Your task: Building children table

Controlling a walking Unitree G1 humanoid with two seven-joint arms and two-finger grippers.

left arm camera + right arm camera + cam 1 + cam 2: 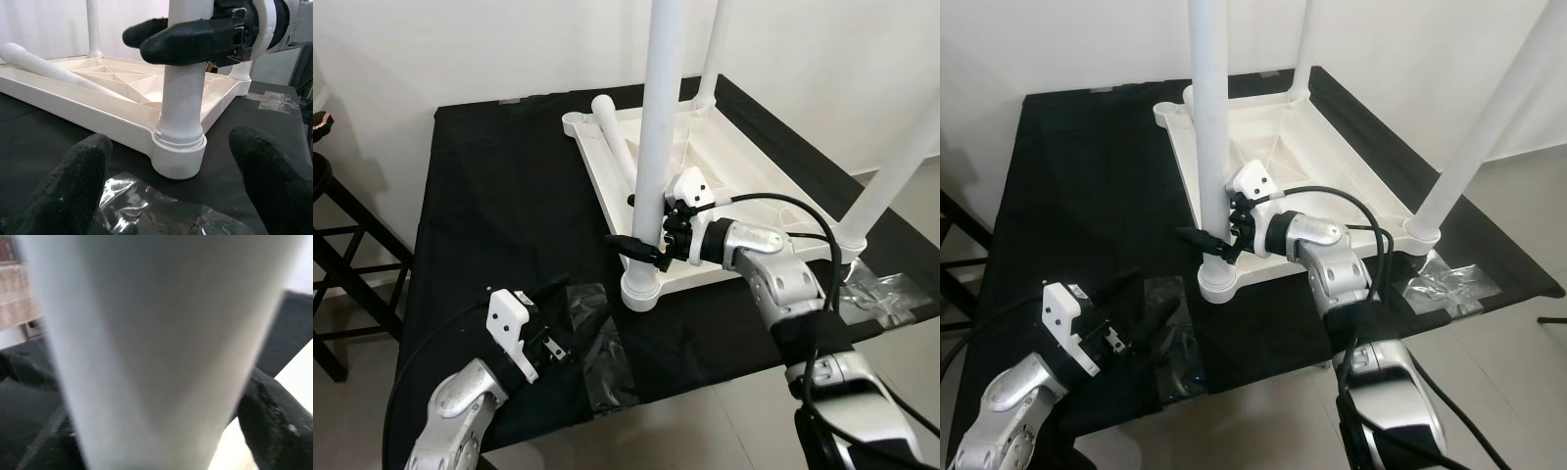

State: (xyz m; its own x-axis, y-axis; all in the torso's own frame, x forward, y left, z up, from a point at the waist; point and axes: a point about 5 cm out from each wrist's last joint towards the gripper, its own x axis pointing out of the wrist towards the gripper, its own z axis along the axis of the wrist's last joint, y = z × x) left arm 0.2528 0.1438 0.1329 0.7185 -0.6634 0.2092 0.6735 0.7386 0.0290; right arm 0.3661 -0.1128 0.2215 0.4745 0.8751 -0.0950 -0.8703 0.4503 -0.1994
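Note:
A white children's table [705,166] lies upside down on a black-covered worktable [489,196]. Three white legs stand upright in its corner sockets. My right gripper [634,245] is open around the near-corner leg [658,127] just above its socket [178,152], one finger on each side of the tube [156,333]. A loose fourth leg [619,142] lies across the underside. My left gripper [1141,302] hovers open low over the black cloth, a short way in front of that socket, with nothing between its fingers [73,186].
A crumpled clear plastic bag [597,352] lies on the cloth under my left gripper, and another [881,294] lies near the right edge. A dark wooden stool [342,255] stands left of the worktable. A white wall runs behind.

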